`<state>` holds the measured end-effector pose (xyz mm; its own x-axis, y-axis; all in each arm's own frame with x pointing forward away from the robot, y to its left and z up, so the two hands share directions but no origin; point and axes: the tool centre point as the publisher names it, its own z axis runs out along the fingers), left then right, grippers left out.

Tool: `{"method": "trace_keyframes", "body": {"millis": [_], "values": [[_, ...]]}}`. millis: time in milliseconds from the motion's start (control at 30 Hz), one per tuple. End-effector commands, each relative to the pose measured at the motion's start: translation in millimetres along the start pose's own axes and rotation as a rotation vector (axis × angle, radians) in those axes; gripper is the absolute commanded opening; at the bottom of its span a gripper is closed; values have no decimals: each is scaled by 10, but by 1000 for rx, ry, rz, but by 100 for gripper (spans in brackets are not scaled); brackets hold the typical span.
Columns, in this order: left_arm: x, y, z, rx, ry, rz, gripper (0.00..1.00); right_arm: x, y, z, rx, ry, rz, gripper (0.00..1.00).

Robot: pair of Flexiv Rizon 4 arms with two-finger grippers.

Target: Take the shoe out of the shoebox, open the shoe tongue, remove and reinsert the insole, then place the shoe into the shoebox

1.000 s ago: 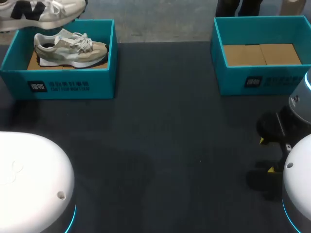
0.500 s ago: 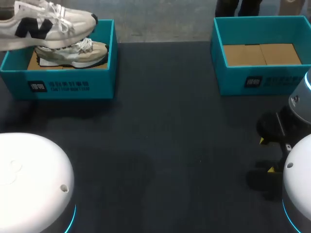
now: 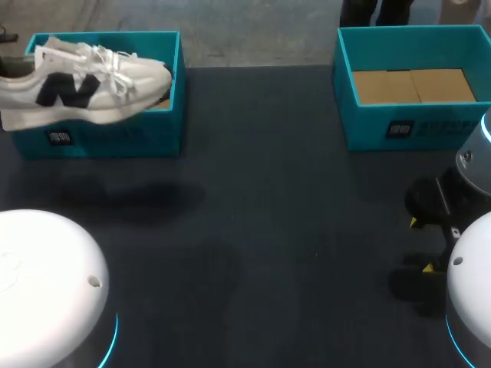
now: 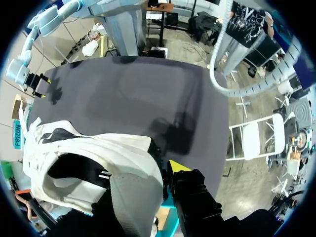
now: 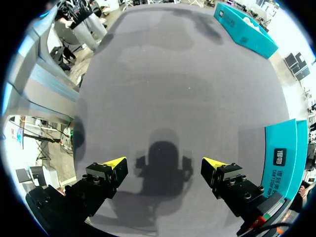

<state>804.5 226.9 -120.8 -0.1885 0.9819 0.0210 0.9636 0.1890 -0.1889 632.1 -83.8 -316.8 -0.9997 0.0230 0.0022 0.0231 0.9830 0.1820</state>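
A white shoe with a black side mark hangs in the air over the front wall of the left teal shoebox, toe pointing right. In the left wrist view my left gripper is shut on the heel collar of the shoe; one yellow fingertip shows and the other is hidden by the shoe. A second, beige shoe lies in the box, mostly hidden behind the held one. My right gripper hovers open and holding nothing above the bare mat, at the right edge.
A second teal shoebox with a cardboard floor stands at the back right, beside my right gripper. Dark table mat spans the space between the boxes and the front edge.
The held white shoe has come down and forward from behind the left box to over its front wall, covering the beige shoe. The right arm has stayed still.
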Motion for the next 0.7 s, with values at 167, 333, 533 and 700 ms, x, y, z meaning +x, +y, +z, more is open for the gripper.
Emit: {"method": "trace_keyframes", "body": {"millis": [167,333,533,700], "values": [[-9,-170,65,-184,-2,-2,0,17,-2,-3,1,-2,1,100],[-9,-170,65,-184,-2,-2,0,17,-2,-3,1,-2,1,100],[-71,-391,253,-199,61,-15,0,17,-2,-3,1,-2,1,100],[-140,-706,428,-143,79,17,0,17,-2,-3,1,-2,1,100]]}}
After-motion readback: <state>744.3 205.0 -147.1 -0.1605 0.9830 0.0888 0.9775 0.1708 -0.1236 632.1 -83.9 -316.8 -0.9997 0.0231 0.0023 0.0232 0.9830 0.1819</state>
